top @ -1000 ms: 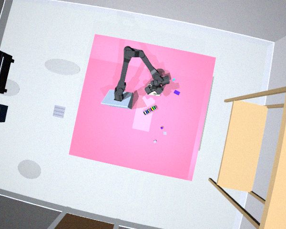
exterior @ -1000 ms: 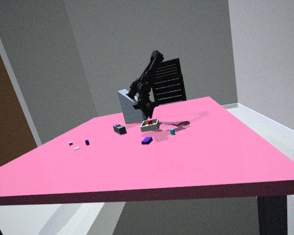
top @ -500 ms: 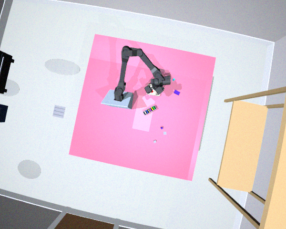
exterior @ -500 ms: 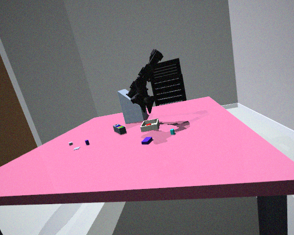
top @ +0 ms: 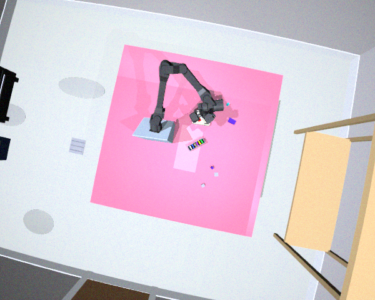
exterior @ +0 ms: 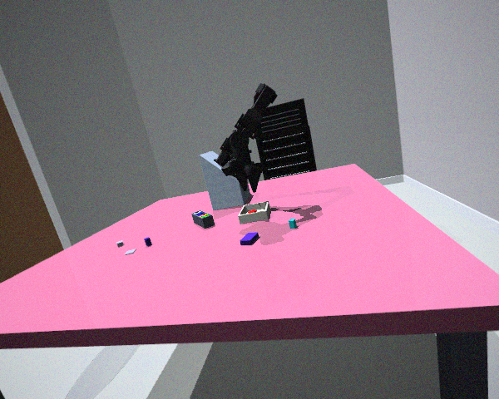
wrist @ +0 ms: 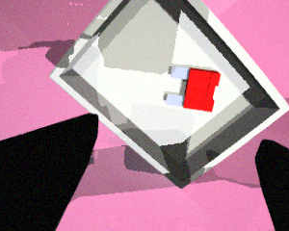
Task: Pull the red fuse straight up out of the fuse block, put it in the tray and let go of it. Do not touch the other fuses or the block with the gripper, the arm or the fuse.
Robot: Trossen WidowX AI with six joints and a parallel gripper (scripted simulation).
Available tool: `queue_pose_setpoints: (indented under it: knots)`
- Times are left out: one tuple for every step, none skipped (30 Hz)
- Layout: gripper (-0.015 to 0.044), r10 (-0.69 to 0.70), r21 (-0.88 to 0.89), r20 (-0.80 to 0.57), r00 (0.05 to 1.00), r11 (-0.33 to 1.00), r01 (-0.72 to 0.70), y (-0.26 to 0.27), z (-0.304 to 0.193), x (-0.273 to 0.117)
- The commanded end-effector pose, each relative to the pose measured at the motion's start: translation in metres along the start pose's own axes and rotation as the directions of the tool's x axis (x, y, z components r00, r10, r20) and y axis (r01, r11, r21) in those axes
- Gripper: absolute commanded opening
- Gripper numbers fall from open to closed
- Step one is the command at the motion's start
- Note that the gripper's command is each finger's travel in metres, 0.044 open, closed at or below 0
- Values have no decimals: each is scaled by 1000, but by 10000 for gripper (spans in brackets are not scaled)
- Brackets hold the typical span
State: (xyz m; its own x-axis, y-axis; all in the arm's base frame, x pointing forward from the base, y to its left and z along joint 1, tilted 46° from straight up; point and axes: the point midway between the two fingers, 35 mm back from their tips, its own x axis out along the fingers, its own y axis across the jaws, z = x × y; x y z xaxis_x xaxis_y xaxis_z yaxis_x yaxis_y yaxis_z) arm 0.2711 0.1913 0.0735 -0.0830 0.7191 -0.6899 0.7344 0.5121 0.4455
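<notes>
The red fuse (top: pixel 199 120) (exterior: pixel 252 211) (wrist: pixel 200 89) lies flat on the floor of the tray (exterior: pixel 254 218) (wrist: pixel 135 87); its two pale prongs show in the wrist view. My gripper (top: pixel 201 117) (exterior: pixel 249 189) (wrist: pixel 179 137) is open and empty above the tray, its black fingers wide apart. The fingertips stand clear above the tray's rim in the exterior view. The dark fuse block (exterior: pixel 203 222) stands on the table apart from the tray, with several coloured fuses (top: pixel 196 144) in a row on top. The gripper hides part of the tray in the top view.
A purple block (top: pixel 231 120) (exterior: pixel 249 238) and a small cyan piece (top: pixel 227 104) (exterior: pixel 292 223) lie near the tray. A small purple piece (top: pixel 212 167) (exterior: pixel 147 241) and two whitish pieces lie beyond the fuse block. A pale blue block (top: pixel 145 127) (exterior: pixel 224 190) stands at the arm's base.
</notes>
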Motion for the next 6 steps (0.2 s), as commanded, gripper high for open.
queue_pose_setpoints:
  knots:
    - [330,0,0,0,1000,1000,0,0,0,0]
    - [330,0,0,0,1000,1000,0,0,0,0]
    - [330,0,0,0,1000,1000,0,0,0,0]
    - [330,0,0,0,1000,1000,0,0,0,0]
    - [330,0,0,0,1000,1000,0,0,0,0]
    - [330,0,0,0,1000,1000,0,0,0,0]
